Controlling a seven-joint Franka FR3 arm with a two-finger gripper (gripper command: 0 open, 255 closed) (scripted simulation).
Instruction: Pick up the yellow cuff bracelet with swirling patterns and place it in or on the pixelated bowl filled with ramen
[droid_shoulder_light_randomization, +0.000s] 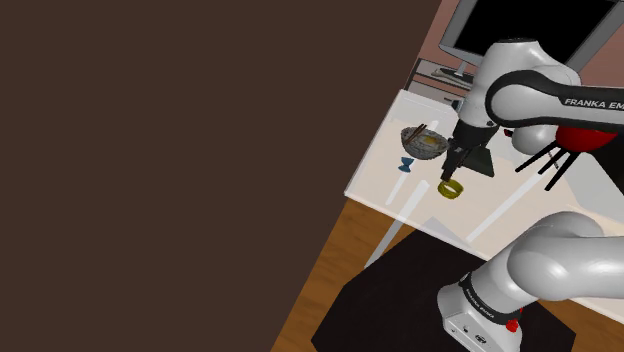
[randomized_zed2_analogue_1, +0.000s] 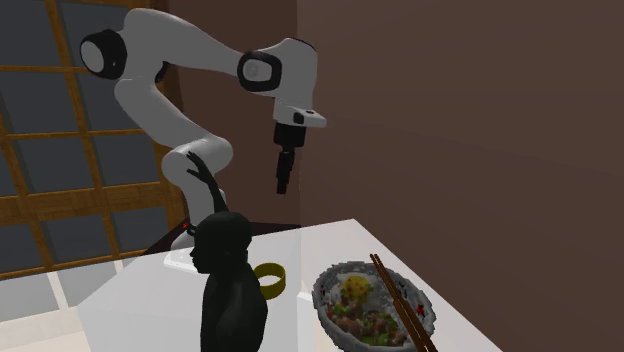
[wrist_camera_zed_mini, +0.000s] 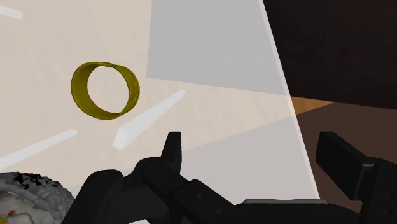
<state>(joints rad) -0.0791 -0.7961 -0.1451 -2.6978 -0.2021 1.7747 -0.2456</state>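
The step in hand is the approach to the pick; nothing is gripped yet. The jaws stand wide apart with nothing between them, as the wrist view shows, and in the second exterior view they hang well above the worktop (randomized_zed2_analogue_1: 130, 300).

The yellow cuff bracelet (droid_shoulder_light_randomization: 451, 189) lies on the pale worktop with its opening upward, as far as I can judge; in the shoulder view it sits at about 5 o'clock from the ramen bowl (droid_shoulder_light_randomization: 422, 142), near it but apart; in the second exterior view it is at about 9 o'clock from the bowl, partly behind a black bust (randomized_zed2_analogue_1: 230, 290). Seen from the wrist, the bracelet is ahead of the jaws and off their centre line, toward the side where the bowl's rim shows.

The next move, to my mind, calls for shifting the jaws over the band and bringing them down so that one finger goes inside the ring and one outside, or both straddle it; then closing, lifting, and carrying it toward 11 o'clock in the shoulder view to the bowl. The chopsticks (randomized_zed2_analogue_1: 400, 300) across the bowl could get in the way of the drop.

Writing: the arm (droid_shoulder_light_randomization: 530, 80) bears "FRANKA EM", cut off by the frame; a marking near its base is too small to read.
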